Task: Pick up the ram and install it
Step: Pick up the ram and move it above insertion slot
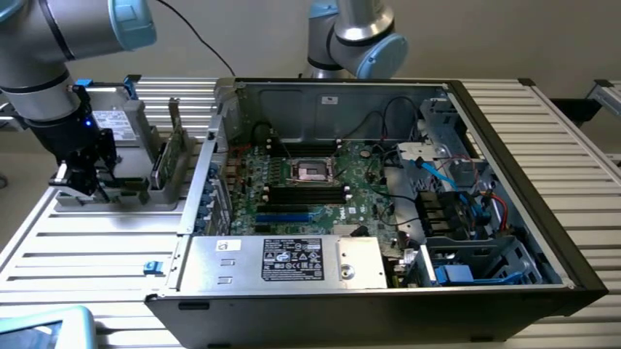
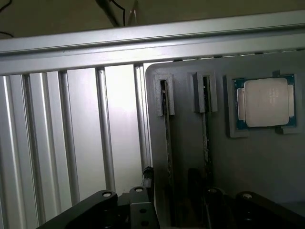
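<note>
Grey plastic holder [image 2: 267,167] is sitting right under the gripper [image 2: 174,212]. The ram [image 2: 165,138] is standing on edge in its slot there, with a second stick [image 2: 206,133] just beside it and the silver processor chip [image 2: 264,102] nearby. The jaws are standing part open, pinching nothing. On the exterior view's left, the arm [image 1: 43,87] is hanging over that holder, well apart from the motherboard [image 1: 310,182]. This is looking like the approach to the pick. A clean grasp is calling for fingers centring on that one thin edge, clear of its neighbour.
</note>
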You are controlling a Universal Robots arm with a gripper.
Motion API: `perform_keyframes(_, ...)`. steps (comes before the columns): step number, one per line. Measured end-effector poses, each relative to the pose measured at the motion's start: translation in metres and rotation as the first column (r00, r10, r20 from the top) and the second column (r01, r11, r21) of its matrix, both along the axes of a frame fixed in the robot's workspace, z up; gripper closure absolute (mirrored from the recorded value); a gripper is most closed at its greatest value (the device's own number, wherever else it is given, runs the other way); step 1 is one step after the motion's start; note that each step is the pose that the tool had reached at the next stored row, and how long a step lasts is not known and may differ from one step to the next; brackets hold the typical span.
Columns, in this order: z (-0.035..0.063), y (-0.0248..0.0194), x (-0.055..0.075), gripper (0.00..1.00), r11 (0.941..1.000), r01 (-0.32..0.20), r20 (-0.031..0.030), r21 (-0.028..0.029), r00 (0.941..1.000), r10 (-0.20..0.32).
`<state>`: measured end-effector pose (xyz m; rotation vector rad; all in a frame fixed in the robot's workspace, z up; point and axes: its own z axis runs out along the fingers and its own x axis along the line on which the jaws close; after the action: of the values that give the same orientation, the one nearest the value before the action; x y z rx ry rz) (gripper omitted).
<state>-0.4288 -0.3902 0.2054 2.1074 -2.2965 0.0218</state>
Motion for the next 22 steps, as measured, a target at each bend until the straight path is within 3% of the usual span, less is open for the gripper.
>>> perform_keyframes(2,0.0001,0.0000,-0.0003,0.57,1.0000,0.000,0.0000,-0.0002,1.0000,0.000)
perform_keyframes(9,-0.0011,0.0000,-0.0016,0.57,0.9999,-0.017,0.0116,-0.0001,0.9998,0.017)
perform_keyframes(18,-0.0059,0.0000,-0.0017,0.57,0.9998,-0.018,0.0116,-0.0002,0.9998,0.018)
perform_keyframes(20,-0.0063,0.0000,-0.0018,0.59,0.9998,-0.018,0.0115,-0.0003,0.9998,0.018)
perform_keyframes(22,-0.0065,0.0000,-0.0018,0.72,0.9998,-0.018,0.0117,-0.0002,0.9998,0.018)
